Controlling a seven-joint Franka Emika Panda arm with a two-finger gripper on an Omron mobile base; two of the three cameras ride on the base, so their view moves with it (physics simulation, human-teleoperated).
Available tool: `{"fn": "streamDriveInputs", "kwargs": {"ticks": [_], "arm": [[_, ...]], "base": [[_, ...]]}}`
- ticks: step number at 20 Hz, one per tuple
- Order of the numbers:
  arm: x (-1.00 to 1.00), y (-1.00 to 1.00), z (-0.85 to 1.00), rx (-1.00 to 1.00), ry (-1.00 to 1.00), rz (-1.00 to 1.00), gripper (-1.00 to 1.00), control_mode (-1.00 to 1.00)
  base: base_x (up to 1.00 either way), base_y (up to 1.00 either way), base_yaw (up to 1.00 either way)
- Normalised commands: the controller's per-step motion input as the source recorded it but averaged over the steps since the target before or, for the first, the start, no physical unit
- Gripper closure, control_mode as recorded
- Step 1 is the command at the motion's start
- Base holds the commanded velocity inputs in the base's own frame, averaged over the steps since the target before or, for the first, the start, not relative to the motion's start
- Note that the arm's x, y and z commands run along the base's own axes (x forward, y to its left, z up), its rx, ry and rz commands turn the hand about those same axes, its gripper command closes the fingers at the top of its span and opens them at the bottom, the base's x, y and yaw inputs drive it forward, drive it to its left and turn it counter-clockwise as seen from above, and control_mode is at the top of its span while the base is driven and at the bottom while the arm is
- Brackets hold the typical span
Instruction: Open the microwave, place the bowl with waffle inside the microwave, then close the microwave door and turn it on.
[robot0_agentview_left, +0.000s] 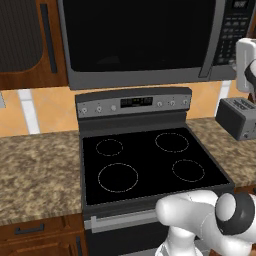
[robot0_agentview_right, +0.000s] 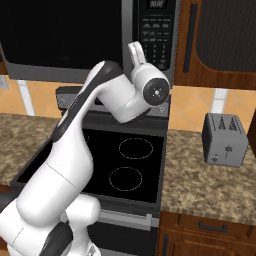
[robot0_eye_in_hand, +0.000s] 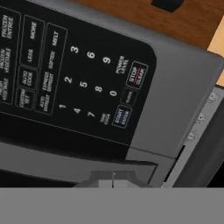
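The microwave (robot0_agentview_left: 145, 75) hangs above the stove with its door (robot0_agentview_left: 140, 35) shut and its black glass dark. The vertical grey handle (robot0_agentview_left: 212, 42) runs beside the keypad (robot0_agentview_left: 235, 27). My hand (robot0_agentview_right: 136, 54) is raised against the keypad (robot0_agentview_right: 157, 40), near the door's handle edge. In the hand view the keypad (robot0_eye_in_hand: 78, 74) is very close, with the start button (robot0_eye_in_hand: 121, 116) just above my gripper (robot0_eye_in_hand: 113, 180), which is shut with nothing in it. The bowl and the waffle are hidden.
A black-topped stove (robot0_agentview_left: 150, 160) with a knob panel (robot0_agentview_left: 135, 103) stands below the microwave. A small grey toaster (robot0_agentview_right: 225, 139) sits on the granite counter (robot0_agentview_right: 210, 185) to the right. Brown wooden cabinets (robot0_agentview_right: 220, 40) flank the microwave.
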Motion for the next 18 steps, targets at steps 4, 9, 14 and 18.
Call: {"fn": "streamDriveInputs", "kwargs": {"ticks": [4, 9, 14, 18], "arm": [[0.26, -0.03, -0.07, 0.00, 0.00, -0.04, 1.00, -1.00], [0.31, -0.08, -0.06, 0.00, 0.00, -0.04, 1.00, -1.00], [0.34, -0.15, 0.00, 0.00, 0.00, -0.03, 1.00, -1.00], [0.39, -0.15, 0.00, 0.01, 0.00, -0.01, 1.00, -1.00]], "base": [[0.00, 0.00, 0.00], [0.00, 0.00, 0.00], [0.00, 0.00, 0.00], [0.00, 0.00, 0.00]]}}
